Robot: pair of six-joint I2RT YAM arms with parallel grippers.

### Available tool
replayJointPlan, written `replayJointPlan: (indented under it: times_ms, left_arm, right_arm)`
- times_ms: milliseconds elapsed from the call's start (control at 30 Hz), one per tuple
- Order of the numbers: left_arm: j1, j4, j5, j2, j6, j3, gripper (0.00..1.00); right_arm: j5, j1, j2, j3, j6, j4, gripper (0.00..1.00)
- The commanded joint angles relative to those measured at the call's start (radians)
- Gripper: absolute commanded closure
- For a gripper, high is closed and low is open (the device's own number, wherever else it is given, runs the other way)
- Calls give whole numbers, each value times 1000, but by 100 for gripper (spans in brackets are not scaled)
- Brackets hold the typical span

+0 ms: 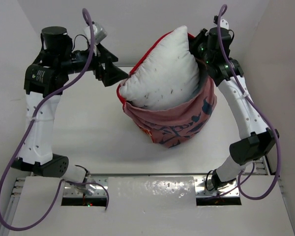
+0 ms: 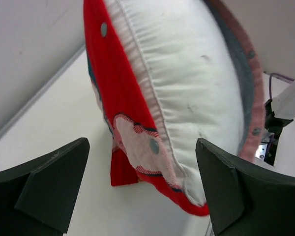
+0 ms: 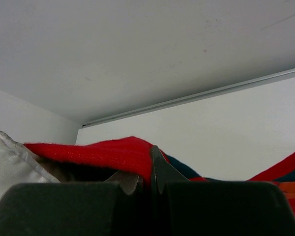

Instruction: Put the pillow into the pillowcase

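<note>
As the pillow [image 1: 162, 73] sat half in the pillowcase [image 1: 182, 123], right jaws pinched its rim; left jaws stood open. Gripping the left rim seemed next.

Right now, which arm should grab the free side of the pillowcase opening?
Left. The left gripper is open and empty, with the rim of the pillowcase and the pillow straight ahead. The right gripper is shut on the opposite rim; letting go would likely slacken the case.
</note>
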Motion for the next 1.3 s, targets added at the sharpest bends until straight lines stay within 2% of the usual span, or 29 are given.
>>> replayJointPlan:
  times_ms: [0,200,300,367,400,467,500,567,700,733,833,967,1000,1067,1133,1167,1267]
  left_arm:
    - [-5,3,-70,17,-1,-77,14]
    - [-8,44,-99,19,-22,-162,17]
    - [-8,51,-155,21,-9,-185,24]
    - [-8,51,-164,22,-4,-189,37]
    - [-8,49,-165,24,-1,-191,49]
    - [-7,48,-169,24,1,-188,67]
    - [-7,44,-170,24,2,-185,86]
    - [-2,32,-214,27,14,-154,100]
    - [4,20,-361,27,40,-18,100]
    - [6,26,-464,27,41,14,100]
    - [12,40,-618,33,59,131,100]
    - [12,104,-835,66,60,313,100]
    - [13,124,-928,92,62,373,100]
    - [13,214,-980,117,68,552,100]
    - [13,260,-980,131,77,731,100]
    - [15,267,-971,134,85,774,100]
    - [16,264,-960,122,111,772,100]
  right_arm:
    - [31,-3,4,-3,-13,-24,100]
    - [32,3,1,-12,-14,-19,100]
    - [31,5,-7,-22,-16,-14,100]
    - [29,7,-16,-34,-20,-8,100]
    - [28,7,-18,-40,-22,-5,100]
    - [28,5,-30,-54,-22,9,100]
    - [25,4,-33,-57,-25,9,100]
    - [21,-1,-41,-58,-34,7,100]
    - [11,-29,-60,-49,-43,-8,100]
    - [8,-35,-67,-40,-43,-8,100]
    - [-14,-61,-99,4,-36,-1,100]
    - [-72,-70,-117,147,-30,13,100]
    - [-99,-70,-119,185,-13,18,100]
    - [-101,-70,-136,290,41,56,100]
    - [-167,-69,-194,302,71,170,100]
    - [-178,-69,-221,284,88,218,100]
    - [-227,-67,-336,157,176,402,100]
